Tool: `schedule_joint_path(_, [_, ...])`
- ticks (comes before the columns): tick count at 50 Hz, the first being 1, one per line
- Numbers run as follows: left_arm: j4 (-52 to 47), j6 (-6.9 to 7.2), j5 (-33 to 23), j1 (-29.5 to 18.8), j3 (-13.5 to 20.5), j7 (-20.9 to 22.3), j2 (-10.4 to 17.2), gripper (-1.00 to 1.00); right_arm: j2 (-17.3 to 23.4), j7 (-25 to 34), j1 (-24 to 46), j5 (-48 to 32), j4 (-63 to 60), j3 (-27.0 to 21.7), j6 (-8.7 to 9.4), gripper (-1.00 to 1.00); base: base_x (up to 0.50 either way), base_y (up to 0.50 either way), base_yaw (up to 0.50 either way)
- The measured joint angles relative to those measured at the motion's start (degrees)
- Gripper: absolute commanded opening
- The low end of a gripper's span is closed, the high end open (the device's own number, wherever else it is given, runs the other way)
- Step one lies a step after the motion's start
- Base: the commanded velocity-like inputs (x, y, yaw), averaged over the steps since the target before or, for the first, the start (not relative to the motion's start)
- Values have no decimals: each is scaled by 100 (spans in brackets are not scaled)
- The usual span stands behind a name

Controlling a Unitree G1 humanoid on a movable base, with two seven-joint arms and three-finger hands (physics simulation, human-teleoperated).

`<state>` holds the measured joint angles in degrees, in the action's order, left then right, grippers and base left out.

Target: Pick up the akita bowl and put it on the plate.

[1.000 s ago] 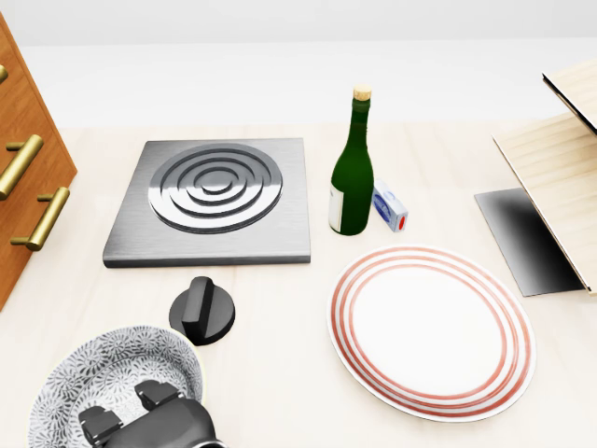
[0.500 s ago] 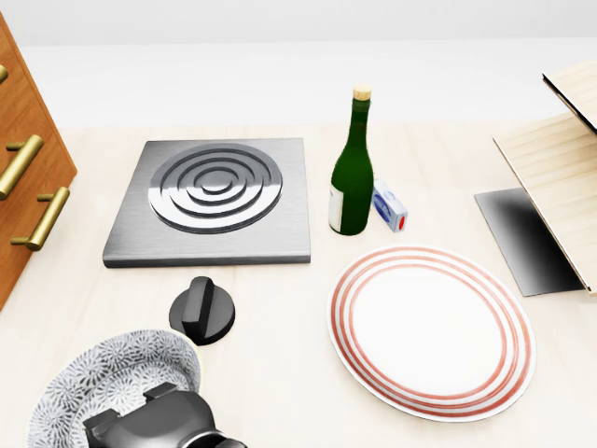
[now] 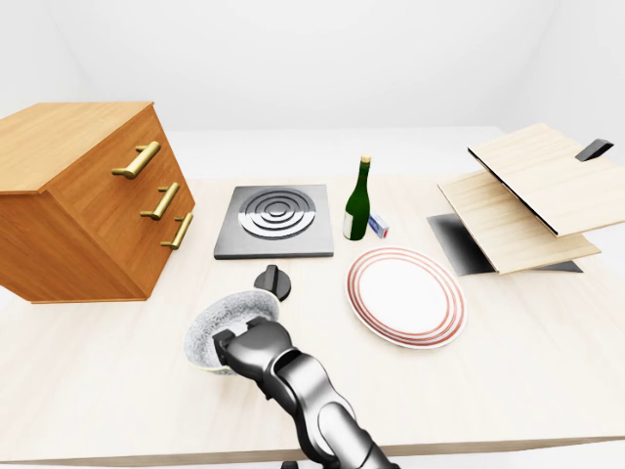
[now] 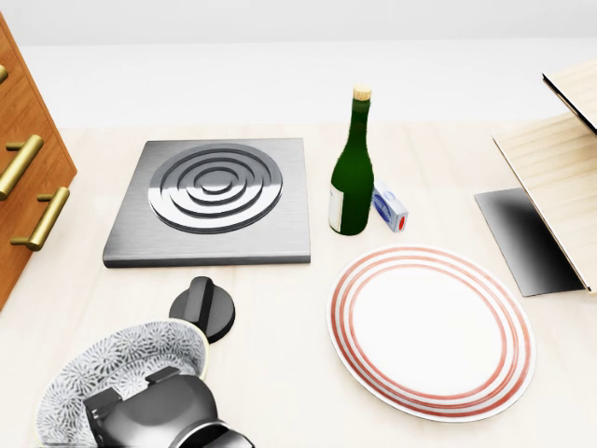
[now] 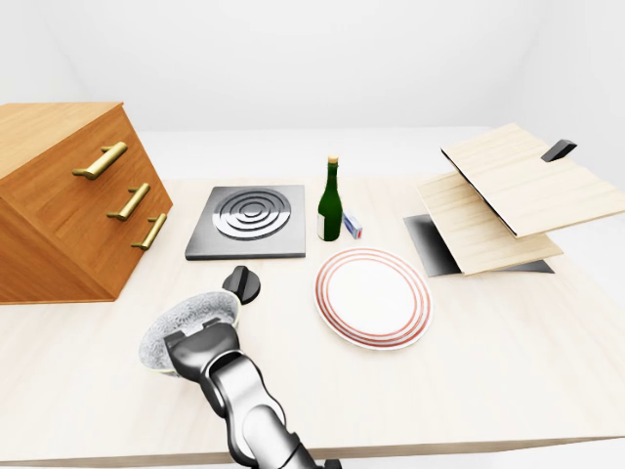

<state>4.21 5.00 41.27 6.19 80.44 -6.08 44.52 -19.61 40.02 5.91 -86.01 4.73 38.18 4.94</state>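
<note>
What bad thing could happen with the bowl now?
1. The hand is only on the bowl's near rim, and the bowl is tilted, so it might slip or flip.
2. The knob sits right beside the bowl and could get bumped.
3. The bottle stands close to the plate; a wide swing might topple it.

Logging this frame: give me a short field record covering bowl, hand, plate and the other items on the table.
bowl: akita bowl, bottom left of head view, tilted, far rim overlapping the black knob
hand: right hand on the bowl's near rim, apparently gripping it
target: plate, red-ringed, bare, right of the bowl
other items: stove burner, green bottle, small box, wooden cabinet
task status: bowl not yet on plate
</note>
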Motion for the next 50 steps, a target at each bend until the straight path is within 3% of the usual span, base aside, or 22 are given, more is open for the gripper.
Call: schedule_joint_path(50, [26, 0, -8, -18, -28, -72, 16, 100, -39, -2, 148, -1385, -1547, -92, 6, -100, 0, 0, 0])
